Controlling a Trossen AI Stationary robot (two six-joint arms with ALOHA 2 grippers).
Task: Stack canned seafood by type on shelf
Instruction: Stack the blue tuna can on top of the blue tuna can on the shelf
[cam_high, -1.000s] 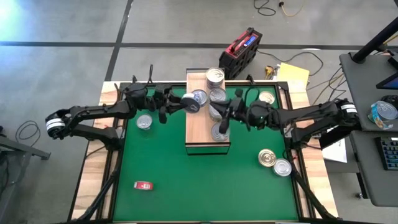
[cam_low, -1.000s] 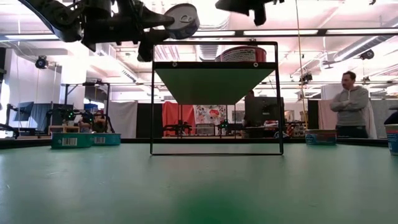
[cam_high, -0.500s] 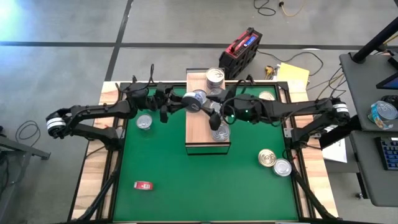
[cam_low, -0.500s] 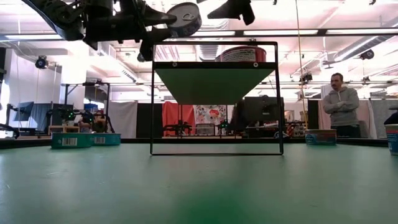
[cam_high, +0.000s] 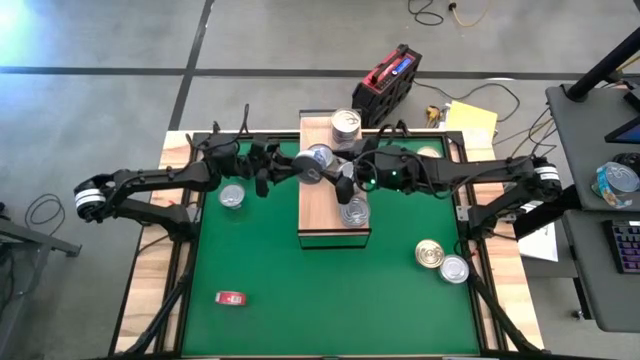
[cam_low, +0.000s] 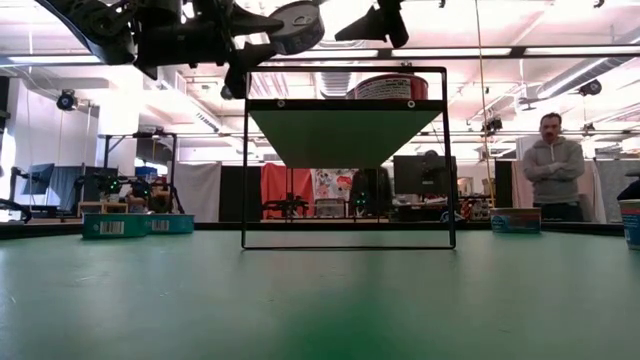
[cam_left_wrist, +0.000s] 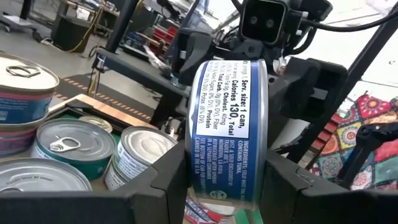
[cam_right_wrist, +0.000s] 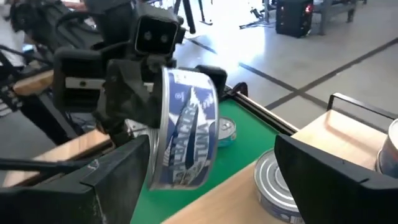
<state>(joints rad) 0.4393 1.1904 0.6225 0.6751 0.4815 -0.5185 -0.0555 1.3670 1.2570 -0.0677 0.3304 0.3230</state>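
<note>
The left gripper (cam_high: 300, 165) is clamped on a tin (cam_high: 311, 163), holding it on edge in the air over the left side of the shelf (cam_high: 318, 216). In the left wrist view the same tin (cam_left_wrist: 229, 127) stands upright between the two dark fingers (cam_left_wrist: 163, 180), its printed side wall facing the camera. From table height the tin (cam_low: 296, 25) hangs above the shelf's top left corner.

The right gripper (cam_high: 345, 181) reaches in from the right over the middle of the shelf, facing the held tin with its fingers (cam_right_wrist: 109, 177) spread wide apart and nothing between them. In its wrist view the tin in the other gripper (cam_right_wrist: 183, 138) sits between its two open fingers but farther off; whether they touch it I cannot tell.

On the shelf, a stack of two tins stands at the far end and another tin (cam_high: 354, 212) lies near the middle, just beside the right gripper. The left wrist view shows more tins (cam_left_wrist: 73, 148) grouped on the board below the held one.

On the green mat (cam_high: 300, 290) two tins lie left of the shelf, a gold-lidded tin (cam_high: 430, 253) and a silver one (cam_high: 454, 269) touch each other at the near right, and a small red object (cam_high: 230, 297) lies at the near left. One more gold-lidded tin (cam_high: 429, 156) sits at the far right
</note>
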